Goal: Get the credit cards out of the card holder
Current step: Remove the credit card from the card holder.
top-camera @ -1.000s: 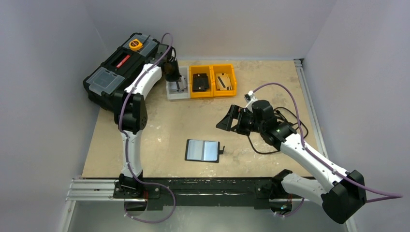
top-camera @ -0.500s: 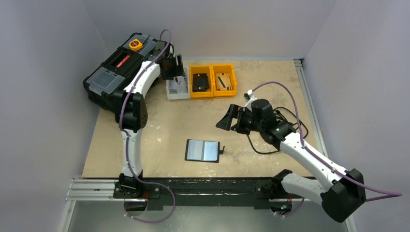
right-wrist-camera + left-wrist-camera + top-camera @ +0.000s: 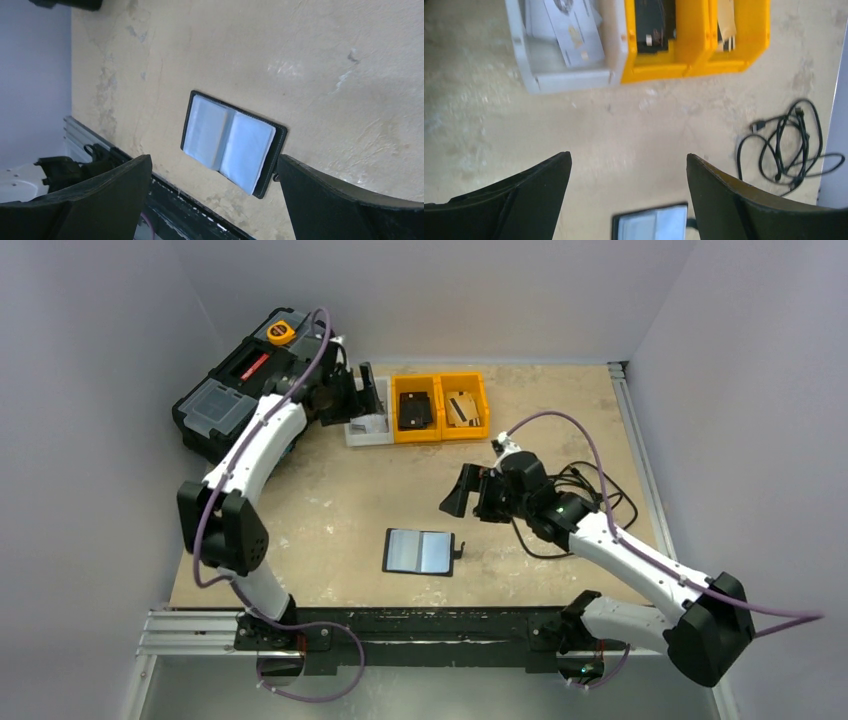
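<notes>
Top external: pale bluish plastic sleeves sit empty in the open black leather card holder (image 3: 278,137); left gripper (image 3: 629,159) and right gripper (image 3: 215,159) gape empty.

scuffed beige table (image 3: 340,495) carries open card holder (image 3: 419,551), black toolbox (image 3: 215,405), grey bin (image 3: 366,437), yellow bins (image 3: 441,431), coiled cable (image 3: 590,478).

The left gripper (image 3: 368,390) has drawn back from the grey bin (image 3: 365,438), the right gripper (image 3: 458,495) edging leftward.
</notes>
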